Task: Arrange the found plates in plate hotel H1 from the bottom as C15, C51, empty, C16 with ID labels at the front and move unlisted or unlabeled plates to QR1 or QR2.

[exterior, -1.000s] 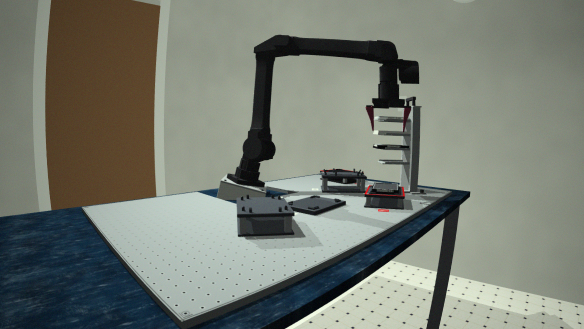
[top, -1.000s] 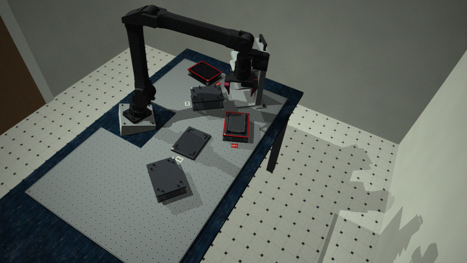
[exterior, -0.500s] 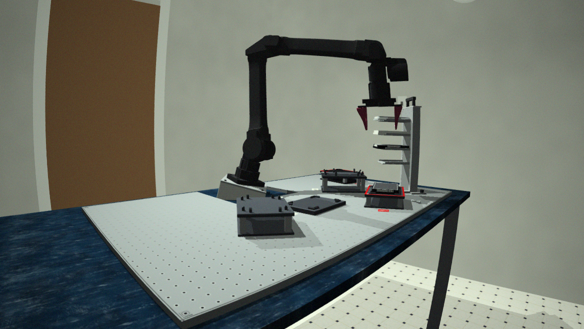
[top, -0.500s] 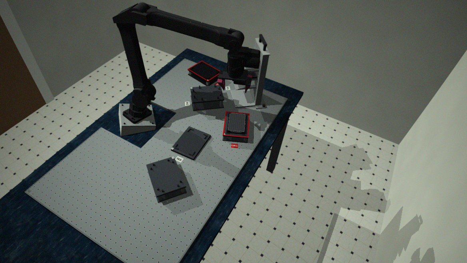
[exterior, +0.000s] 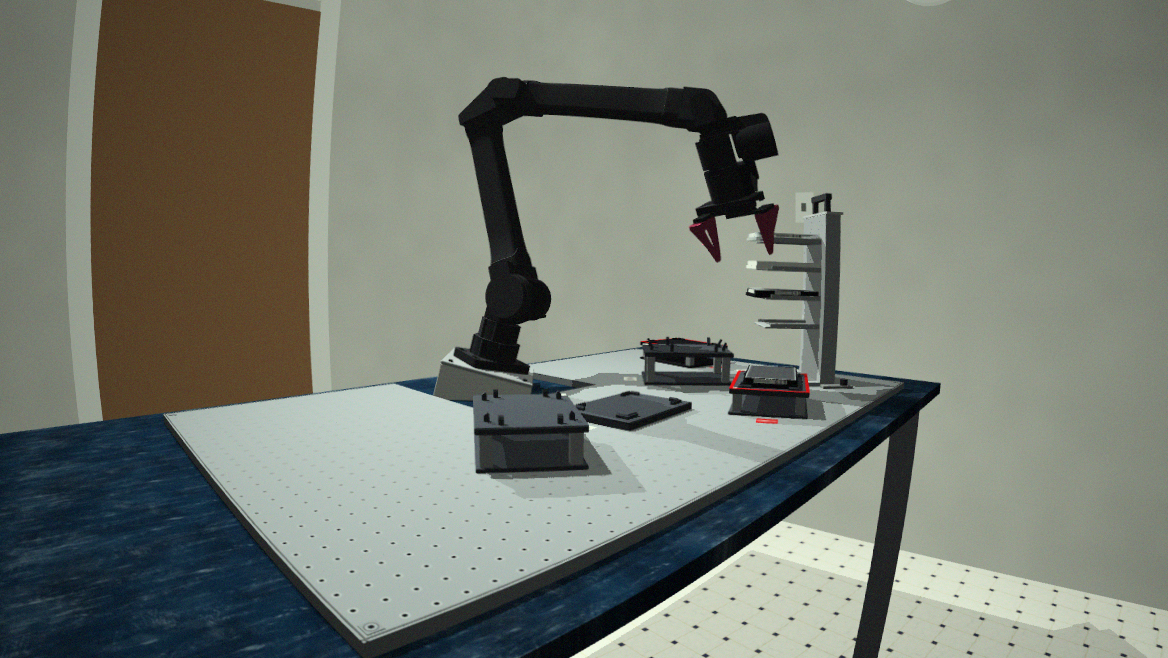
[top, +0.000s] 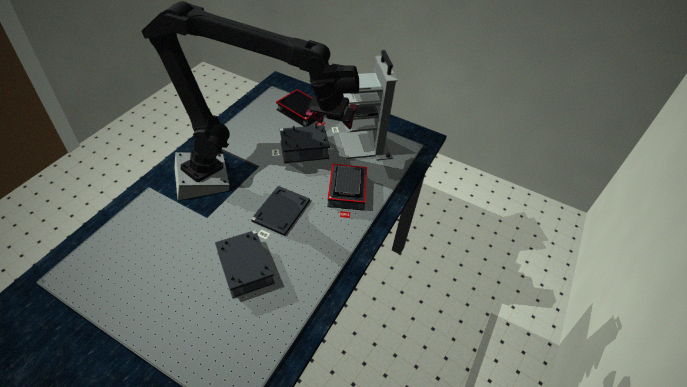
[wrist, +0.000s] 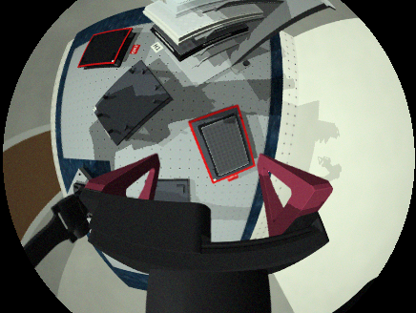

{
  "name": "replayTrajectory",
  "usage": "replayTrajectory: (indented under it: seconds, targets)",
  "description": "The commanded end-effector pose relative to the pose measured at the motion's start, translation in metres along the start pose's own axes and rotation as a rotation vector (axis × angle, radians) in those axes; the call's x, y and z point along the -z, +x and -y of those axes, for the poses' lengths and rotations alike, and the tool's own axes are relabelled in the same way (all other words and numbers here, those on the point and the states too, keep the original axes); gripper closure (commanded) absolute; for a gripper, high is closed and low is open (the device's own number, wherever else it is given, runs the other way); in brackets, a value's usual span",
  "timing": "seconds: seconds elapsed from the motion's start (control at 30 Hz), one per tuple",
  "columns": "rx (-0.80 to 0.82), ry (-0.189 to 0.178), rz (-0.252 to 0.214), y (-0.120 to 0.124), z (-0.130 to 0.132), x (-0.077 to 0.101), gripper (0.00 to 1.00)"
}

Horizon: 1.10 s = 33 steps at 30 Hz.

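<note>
The plate hotel H1 (top: 379, 107) stands at the far right of the deck, also in the exterior view (exterior: 805, 286) and at the top of the wrist view (wrist: 209, 6). A white plate (exterior: 780, 238) lies in its top slot and a dark plate (exterior: 780, 292) two shelves lower. The labels are small. My gripper (exterior: 735, 235) is open and empty, tilted, in the air in front of the hotel at about top-slot height (top: 333, 120). A dark plate (top: 347, 181) (wrist: 223, 144) sits in the red-rimmed quarantine nest below.
A second red-rimmed nest (top: 294, 103) at the back holds no plate. A raised dark nest (top: 304, 143) stands left of the hotel. A flat dark nest (top: 281, 209) and a raised block beside the N6 label (top: 244, 263) lie nearer the front.
</note>
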<state>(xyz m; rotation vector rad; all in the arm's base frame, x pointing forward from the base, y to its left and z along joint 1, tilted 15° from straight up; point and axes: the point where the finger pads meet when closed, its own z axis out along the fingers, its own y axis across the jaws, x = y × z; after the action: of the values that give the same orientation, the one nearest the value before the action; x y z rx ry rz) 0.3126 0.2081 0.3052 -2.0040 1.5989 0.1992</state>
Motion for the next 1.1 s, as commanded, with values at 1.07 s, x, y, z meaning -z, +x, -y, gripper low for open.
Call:
replayTrajectory:
  seconds: [1.07]
  targets:
    - [-0.554,0.348,0.441,-0.057,-0.086,0.018,0.0]
